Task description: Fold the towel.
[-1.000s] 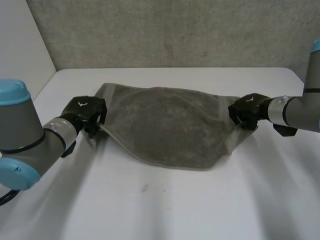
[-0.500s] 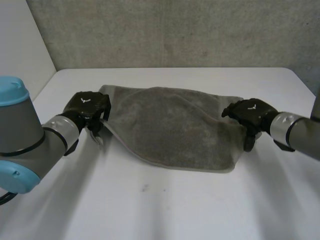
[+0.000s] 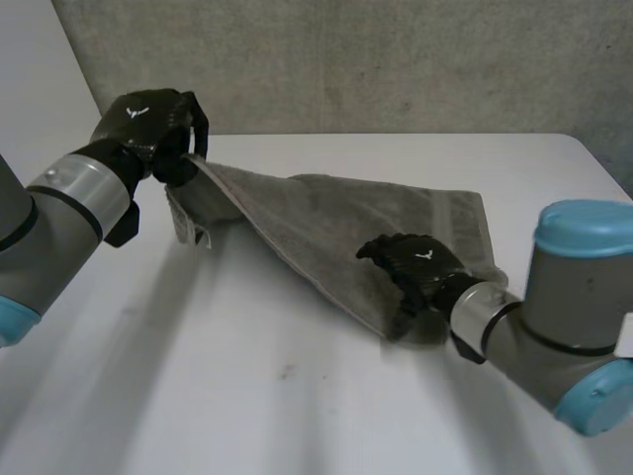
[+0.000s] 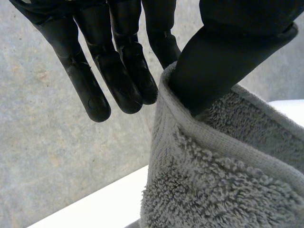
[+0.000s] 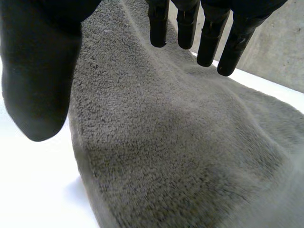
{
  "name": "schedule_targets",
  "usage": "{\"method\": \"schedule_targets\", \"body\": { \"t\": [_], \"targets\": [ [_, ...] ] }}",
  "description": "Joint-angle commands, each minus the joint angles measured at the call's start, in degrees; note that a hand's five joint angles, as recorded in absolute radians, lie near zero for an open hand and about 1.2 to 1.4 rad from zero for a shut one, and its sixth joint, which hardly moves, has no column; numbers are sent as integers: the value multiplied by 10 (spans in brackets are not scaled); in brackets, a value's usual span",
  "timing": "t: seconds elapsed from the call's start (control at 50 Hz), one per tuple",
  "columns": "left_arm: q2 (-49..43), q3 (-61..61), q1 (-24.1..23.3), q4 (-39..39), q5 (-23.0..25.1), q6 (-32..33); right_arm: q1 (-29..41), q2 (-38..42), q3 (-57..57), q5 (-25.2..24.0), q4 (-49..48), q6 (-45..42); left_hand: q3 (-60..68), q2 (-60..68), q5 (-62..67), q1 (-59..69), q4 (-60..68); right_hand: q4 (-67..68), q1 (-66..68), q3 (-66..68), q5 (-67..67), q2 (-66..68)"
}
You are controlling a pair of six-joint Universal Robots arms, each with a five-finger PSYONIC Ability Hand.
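My left hand (image 3: 150, 127) pinches one towel (image 3: 326, 213) corner under its thumb and has lifted it above the far-left corner of the table (image 3: 297, 406). My right hand (image 3: 410, 267) has left the right corner and now sits with loose fingers at the towel's near edge, holding nothing. I think the fold is only starting.

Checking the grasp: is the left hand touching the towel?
Touching: the left wrist view shows the thumb of the left hand pressed onto the towel hem.
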Motion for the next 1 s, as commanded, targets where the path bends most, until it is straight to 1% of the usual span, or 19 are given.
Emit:
{"method": "schedule_targets", "body": {
  "t": [0.02, 0.18, 0.52, 0.68, 0.72, 0.76, 0.78, 0.8, 0.82, 0.84, 0.86, 0.88, 0.92, 0.94, 0.96, 0.98, 1.0],
  "targets": [
    [-1, 27, -8, -26, -2, -2, 44, 50, -28, 73, -54, 64, 103, 102, 110, 117, 102, -54, -33, -43, -39, -48],
    [-3, 27, -9, -26, -3, -2, 51, 92, -60, 84, -61, 104, 103, 102, 110, 117, 102, -54, -33, -43, -39, -48],
    [-7, 28, -8, -26, -2, -1, 88, 82, -49, 82, -59, 139, 103, 102, 110, 117, 102, -54, -33, -43, -39, -48],
    [-7, 26, -7, -26, -2, -3, 114, 93, -53, 85, -66, 164, 103, 102, 110, 117, 102, -54, -33, -43, -39, -48],
    [-7, 26, -6, -27, -2, -3, 115, 102, -58, 89, -71, 168, 103, 102, 110, 117, 102, -54, -33, -43, -39, -48],
    [-7, 24, -2, -27, -2, -10, 114, 121, -72, 108, -80, 169, 103, 102, 110, 117, 102, -54, -33, -43, -39, -48],
    [-7, 24, -2, -27, -2, -10, 114, 121, -72, 108, -80, 169, 103, 102, 110, 117, 102, -54, -33, -43, -39, -48],
    [-6, 24, 1, -27, -2, -15, 114, 129, -80, 122, -82, 167, 103, 102, 110, 117, 102, -54, -33, -43, -39, -48],
    [-6, 24, 1, -27, -2, -15, 114, 129, -80, 122, -82, 167, 103, 102, 110, 117, 102, -54, -33, -43, -39, -48],
    [-6, 24, 2, -27, -2, -21, 114, 136, -86, 137, -83, 164, 103, 102, 110, 117, 102, -45, -24, -34, -30, -40],
    [-6, 23, 2, -27, -2, -27, 113, 140, -89, 152, -84, 159, 103, 102, 110, 117, 102, 1, 21, 12, 15, 6],
    [-5, 23, 2, -27, -2, -27, 113, 140, -89, 152, -84, 159, 103, 102, 110, 117, 102, 1, 22, 12, 16, 6],
    [-5, 22, 7, -27, -2, -31, 107, 138, -87, 179, -92, 146, 103, 102, 110, 117, 102, 122, 142, 133, 136, 127],
    [-5, 22, 7, -27, -2, -31, 107, 138, -87, 180, -92, 146, 103, 102, 110, 117, 102, 122, 143, 133, 137, 127],
    [-5, 21, 12, -27, -2, -31, 101, 133, -82, 193, -100, 134, 103, 102, 110, 117, 102, 174, 195, 185, 188, 179],
    [-5, 21, 12, -27, -2, -31, 101, 133, -82, 193, -100, 134, 103, 102, 110, 117, 102, 174, 195, 185, 189, 179],
    [-5, 20, 17, -26, -2, -30, 87, 127, -75, 202, -106, 118, 103, 102, 110, 117, 102, 218, 238, 229, 232, 223]
  ]
}}
